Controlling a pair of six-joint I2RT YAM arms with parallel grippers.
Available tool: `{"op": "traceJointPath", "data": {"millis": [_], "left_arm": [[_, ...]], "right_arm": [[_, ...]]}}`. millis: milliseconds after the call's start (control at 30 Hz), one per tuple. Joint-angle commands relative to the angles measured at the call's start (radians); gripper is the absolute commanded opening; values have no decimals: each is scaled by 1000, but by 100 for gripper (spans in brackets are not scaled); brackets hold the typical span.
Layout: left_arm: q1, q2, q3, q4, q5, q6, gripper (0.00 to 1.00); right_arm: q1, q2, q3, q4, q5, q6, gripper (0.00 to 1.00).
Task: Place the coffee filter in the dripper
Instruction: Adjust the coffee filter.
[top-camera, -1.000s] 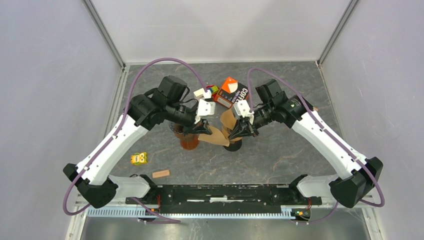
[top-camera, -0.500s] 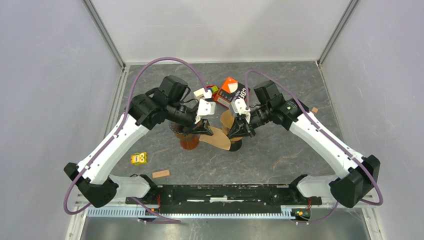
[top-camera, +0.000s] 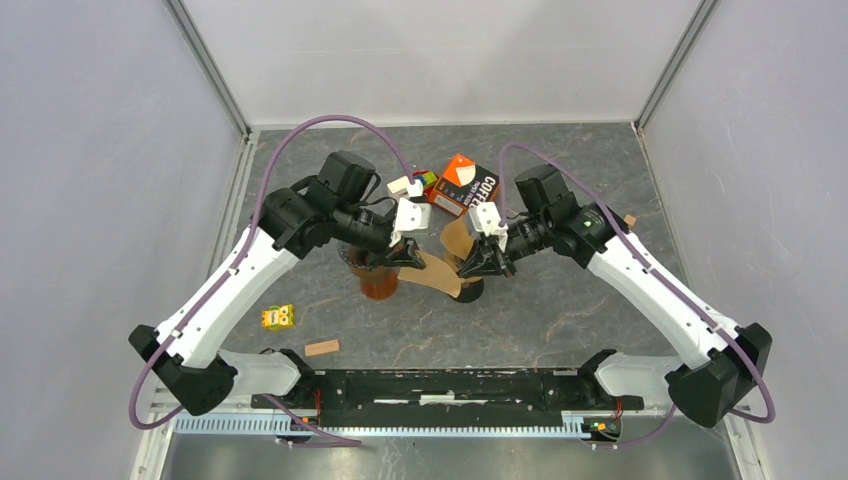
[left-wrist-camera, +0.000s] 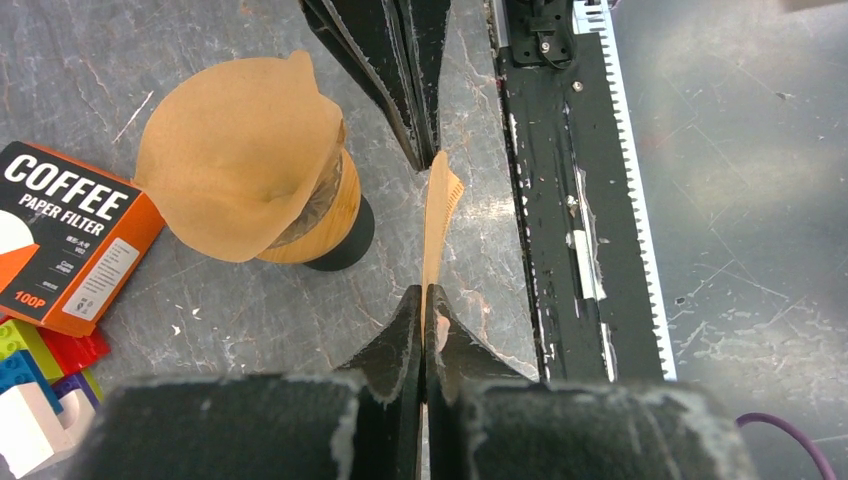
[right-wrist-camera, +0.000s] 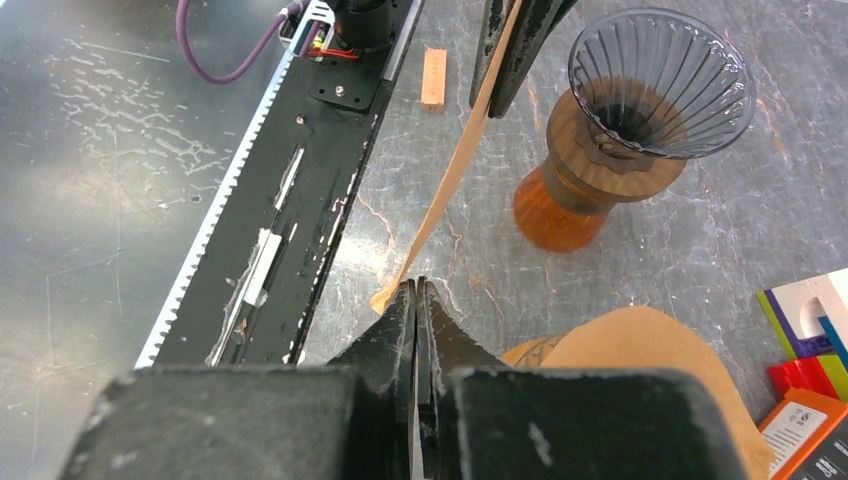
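A brown paper coffee filter hangs between my two grippers above the table. It shows edge-on in the left wrist view and the right wrist view. My left gripper is shut on one end of it. My right gripper is shut just beside the other end. The dripper is a clear ribbed cone on an orange base, empty, just left of the filter under my left gripper.
A second stand with a black foot carries a brown filter draped over it, right behind my right gripper. An orange coffee filter box and toy bricks lie behind. A wooden block and a yellow toy lie front left.
My right gripper shifted a little left, then back right. The filter's free end moved a little. The left arm has held still.
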Motion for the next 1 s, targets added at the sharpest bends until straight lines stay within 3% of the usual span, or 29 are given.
{"op": "traceJointPath", "data": {"millis": [0, 233, 433, 967], "left_arm": [[6, -14, -1, 7, 13, 73, 2], [5, -20, 3, -28, 16, 108, 2], [6, -17, 1, -30, 33, 111, 2], [6, -19, -7, -23, 49, 102, 2]], "right_arm": [[1, -32, 3, -28, 50, -40, 6], [2, -79, -11, -83, 166, -108, 35], [2, -58, 37, -147, 140, -149, 48], [4, 10, 93, -130, 25, -110, 37]]}}
